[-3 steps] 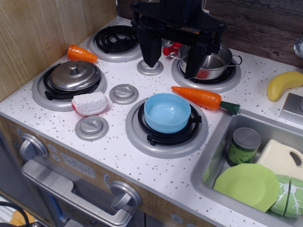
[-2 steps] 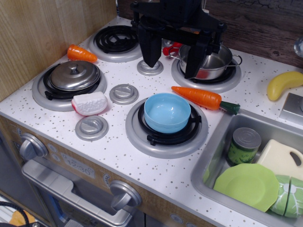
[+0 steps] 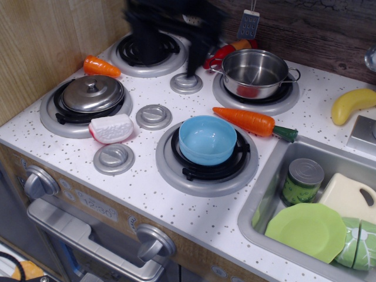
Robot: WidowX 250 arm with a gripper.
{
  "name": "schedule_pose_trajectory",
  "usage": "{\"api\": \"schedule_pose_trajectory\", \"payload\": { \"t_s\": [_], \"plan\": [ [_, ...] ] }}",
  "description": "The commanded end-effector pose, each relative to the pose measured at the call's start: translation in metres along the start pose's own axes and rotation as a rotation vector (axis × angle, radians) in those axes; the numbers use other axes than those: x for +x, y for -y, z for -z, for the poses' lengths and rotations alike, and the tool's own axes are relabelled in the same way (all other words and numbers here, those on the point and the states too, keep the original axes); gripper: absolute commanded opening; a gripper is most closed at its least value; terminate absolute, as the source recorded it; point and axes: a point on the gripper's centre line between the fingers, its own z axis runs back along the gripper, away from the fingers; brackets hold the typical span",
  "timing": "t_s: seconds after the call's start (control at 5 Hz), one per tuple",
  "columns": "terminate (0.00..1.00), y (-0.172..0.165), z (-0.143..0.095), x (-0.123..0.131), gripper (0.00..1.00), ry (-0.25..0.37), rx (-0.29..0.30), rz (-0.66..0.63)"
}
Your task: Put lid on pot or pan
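The claw [image 3: 167, 44] has swung left from the pot [image 3: 254, 72] toward the lid [image 3: 92, 93]; blur hides its jaws.

Toy kitchen (plastic): stove burners [image 3: 207, 157], sink [image 3: 267, 194].

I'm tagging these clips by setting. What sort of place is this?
Most likely a child's play kitchen, not a real one: a speckled counter with four moulded burners, a small sink holding a toy can and plate, and plastic food such as a carrot and a banana.
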Motion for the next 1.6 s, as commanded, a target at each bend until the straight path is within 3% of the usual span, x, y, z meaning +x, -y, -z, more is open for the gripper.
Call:
{"api": "schedule_pose_trajectory", "payload": {
  "t_s": [0.0,0.2,0.4,0.8,1.2,1.4],
  "plan": [
    [0.0,-0.075,0.005,0.028,1.0,0.078,0.018,-0.021],
    [0.0,-0.124,0.025,0.043,1.0,0.078,-0.028,0.012],
    [0.0,-0.166,0.052,0.049,1.0,0.117,-0.07,0.074],
    [0.0,-0.171,0.086,0.041,1.0,0.17,-0.128,0.071],
    [0.0,-0.156,0.095,0.038,1.0,0.163,-0.12,0.085],
    [0.0,-0.159,0.101,0.042,1.0,0.147,-0.147,0.106]
  ]
}}
